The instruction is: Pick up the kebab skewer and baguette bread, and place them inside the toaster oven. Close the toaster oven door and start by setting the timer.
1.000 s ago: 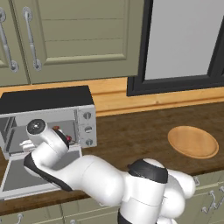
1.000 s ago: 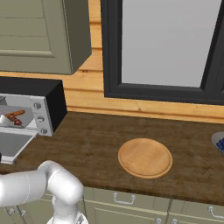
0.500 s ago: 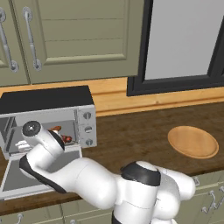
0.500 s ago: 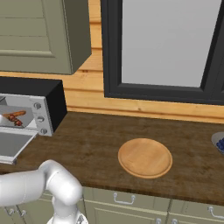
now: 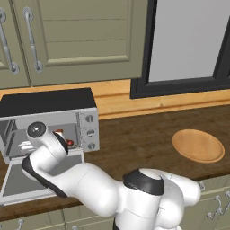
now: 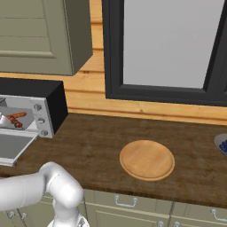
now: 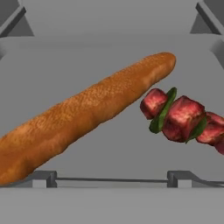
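Observation:
The toaster oven stands at the left end of the counter with its door folded down flat. Inside it lie the orange-brown baguette bread and, to its right, the kebab skewer with red meat chunks, both resting on the oven floor. From the right side the baguette and skewer show in the oven mouth. My wrist hovers over the open door, facing the cavity, and hides the fingers. Nothing sits between the jaws in the hand view.
A round wooden plate lies on the dark wooden counter to the right. A bowl's rim shows at the far right edge. Three knobs run down the oven's right side. Cabinets hang above the oven.
My wrist has shifted slightly in front of the oven mouth. The baguette and skewer have stayed where they lie.

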